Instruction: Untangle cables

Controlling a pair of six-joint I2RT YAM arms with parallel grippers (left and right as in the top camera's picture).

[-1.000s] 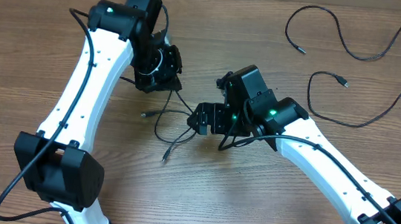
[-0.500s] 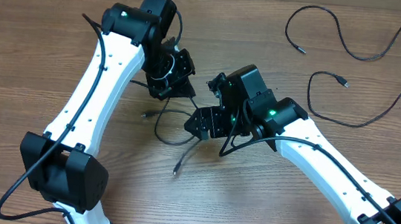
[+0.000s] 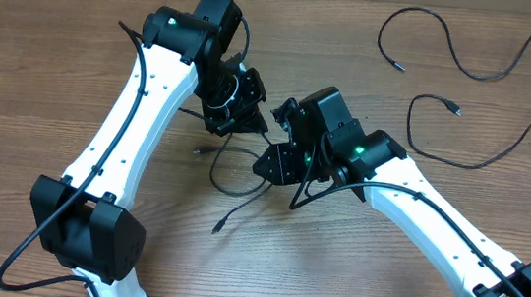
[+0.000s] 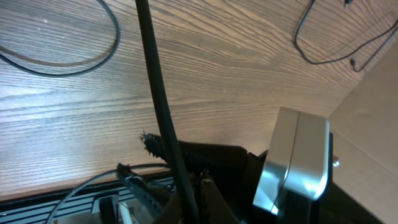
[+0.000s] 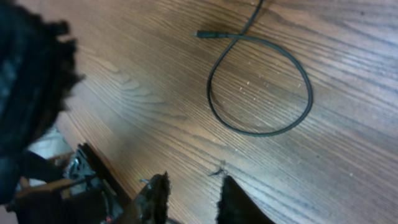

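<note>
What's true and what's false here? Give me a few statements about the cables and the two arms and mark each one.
1. The table has a wood-grain top. True.
2. Every cable sits in the tangle of cables between the arms. False: loose cables lie apart toward the table's far right.
3. The left gripper and the right gripper are both close to the tangle. True.
4. The left gripper is wide open and holds nothing. False: it is shut on a cable.
5. In the right wrist view, a looped cable lies on the wood with its plug end free. True.
</note>
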